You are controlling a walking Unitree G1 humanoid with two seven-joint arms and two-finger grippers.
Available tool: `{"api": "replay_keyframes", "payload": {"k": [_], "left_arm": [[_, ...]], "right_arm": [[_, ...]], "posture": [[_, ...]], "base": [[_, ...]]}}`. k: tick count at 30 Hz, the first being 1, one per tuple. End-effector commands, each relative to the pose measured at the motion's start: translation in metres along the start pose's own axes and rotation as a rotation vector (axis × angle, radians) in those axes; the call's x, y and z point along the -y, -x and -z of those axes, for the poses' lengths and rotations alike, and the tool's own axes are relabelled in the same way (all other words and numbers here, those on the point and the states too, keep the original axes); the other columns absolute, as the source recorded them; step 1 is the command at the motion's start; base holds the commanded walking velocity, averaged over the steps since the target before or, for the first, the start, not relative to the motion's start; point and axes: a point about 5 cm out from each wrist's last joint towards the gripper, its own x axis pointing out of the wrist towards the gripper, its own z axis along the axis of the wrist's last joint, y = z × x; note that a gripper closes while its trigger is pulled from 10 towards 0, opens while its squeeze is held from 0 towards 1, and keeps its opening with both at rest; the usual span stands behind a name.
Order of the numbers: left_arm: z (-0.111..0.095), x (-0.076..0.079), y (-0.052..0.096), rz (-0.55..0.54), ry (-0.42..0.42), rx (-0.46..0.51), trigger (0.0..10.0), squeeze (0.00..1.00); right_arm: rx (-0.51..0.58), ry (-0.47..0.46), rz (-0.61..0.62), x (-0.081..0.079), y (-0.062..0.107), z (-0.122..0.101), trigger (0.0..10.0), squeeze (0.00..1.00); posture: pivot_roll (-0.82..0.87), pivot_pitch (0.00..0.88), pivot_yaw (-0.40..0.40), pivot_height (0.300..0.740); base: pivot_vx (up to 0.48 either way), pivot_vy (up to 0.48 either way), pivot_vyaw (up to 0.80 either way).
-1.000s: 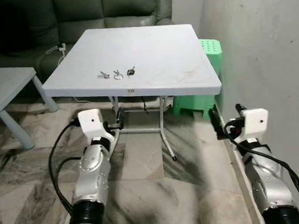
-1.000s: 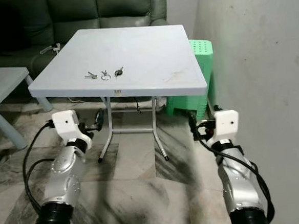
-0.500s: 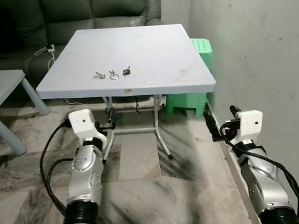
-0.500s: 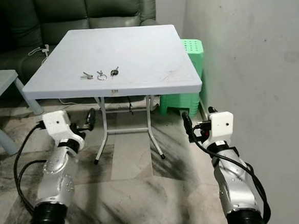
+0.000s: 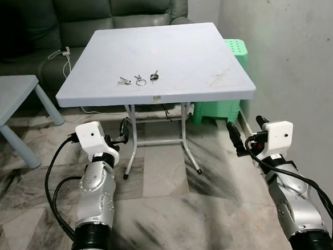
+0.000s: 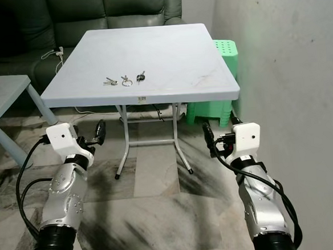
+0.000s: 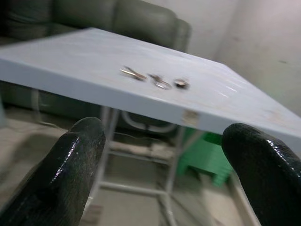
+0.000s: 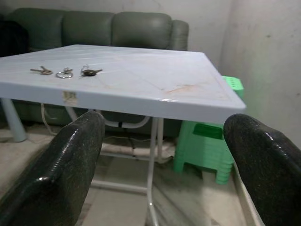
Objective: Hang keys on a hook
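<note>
Left eye view: white folding table point(image 5: 207, 59) stands against grey wall point(image 5: 298, 53). Keys point(image 5: 139, 79) lie in short row near table's front edge, left of centre, untouched. Left gripper point(image 5: 123, 130) hovers in front of front edge near table leg, fingers spread, holding nothing. Right gripper point(image 5: 246, 135) hovers low off table's front right corner, fingers spread, empty. Green stool point(image 5: 237, 51) sits beside table's right edge. Dark sofa point(image 5: 118, 11) behind table's far edge.
</note>
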Motion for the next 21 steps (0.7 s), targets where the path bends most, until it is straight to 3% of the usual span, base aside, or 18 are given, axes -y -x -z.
{"api": "replay_keyframes", "payload": {"k": [1, 13, 21], "left_arm": [[-0.0029, -0.0080, -0.0001, -0.020, -0.016, 0.005, 10.0, 0.00], [-0.0027, -0.0089, -0.0008, -0.026, 0.001, 0.006, 10.0, 0.00], [-0.0035, -0.0091, -0.0018, -0.027, 0.003, 0.008, 10.0, 0.00]], "right_arm": [[0.013, -0.008, -0.016, -0.0036, -0.0036, -0.0039, 10.0, 0.00], [0.014, -0.007, -0.017, -0.0034, -0.0046, -0.0044, 10.0, 0.00], [0.015, -0.009, -0.017, -0.0036, -0.0050, -0.0047, 10.0, 0.00]], "posture": [[-0.05, 0.000, -0.027, 0.740], [-0.05, 0.000, -0.028, 0.740], [-0.05, 0.000, -0.025, 0.740]], "base": [[0.000, 0.311, 0.00], [0.000, 0.336, 0.00], [0.000, 0.480, 0.00]]}}
